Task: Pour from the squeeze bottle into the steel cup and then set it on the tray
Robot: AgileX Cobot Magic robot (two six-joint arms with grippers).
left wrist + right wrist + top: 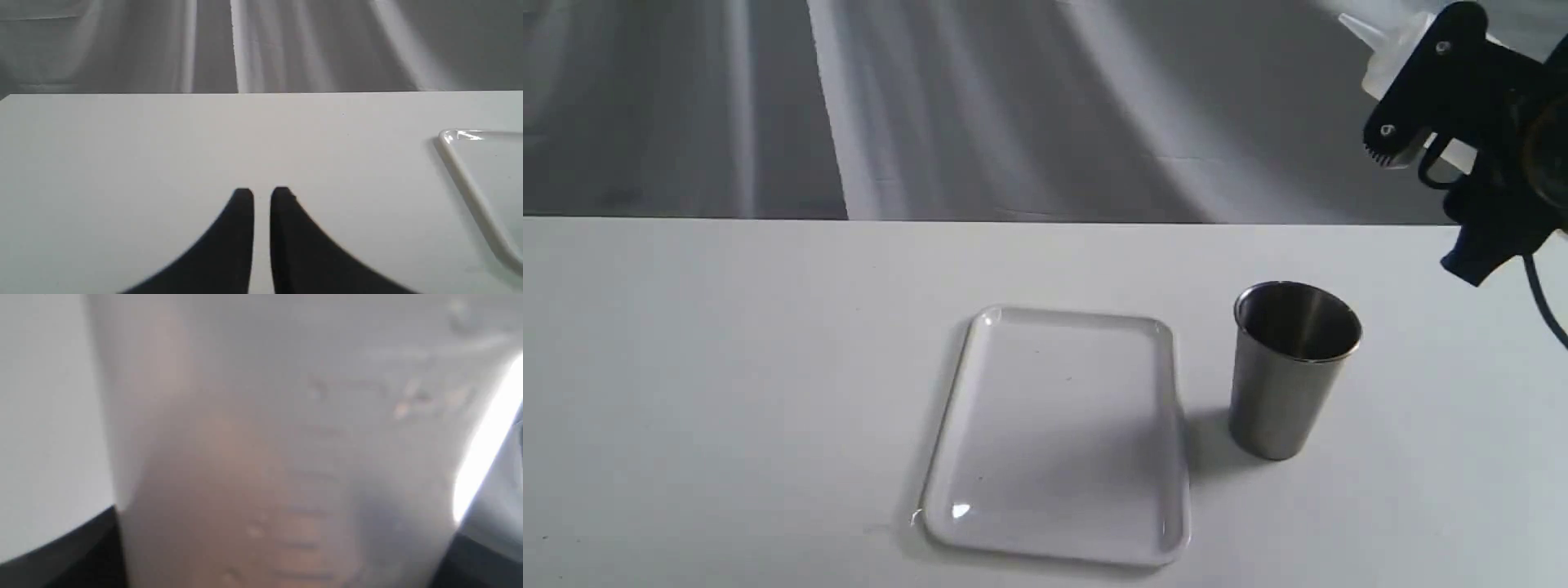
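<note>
1. Squeeze bottle (1387, 51) is high in the air at the top right of the exterior view, well above the table (727, 367). It is tilted, and its pointed nozzle looks up and to the left.
2. The right gripper (1409, 91) pinches the bottle around its body. One black finger (1421, 82) lies across the near side of the bottle, and the nozzle end sticks out beyond it.
3. In the right wrist view the bottle (286, 457) fills almost the whole picture, blurred, with a weak orange-brown tint inside. The dark fingers (73, 555) show only at the two corners, one on each side of it.
4. The steel cup (1286, 376) stands upright on the table, lower than the bottle and apart from it.
5. The tray (1054, 425) lies flat just beside the cup, on its left, not touching it.
6. The left gripper (261, 196) hangs over bare table. Its fingers (241, 228) are pressed nearly together, with only a thin slit between them and nothing inside. A corner of the tray (490, 171) is off to one side.
</note>
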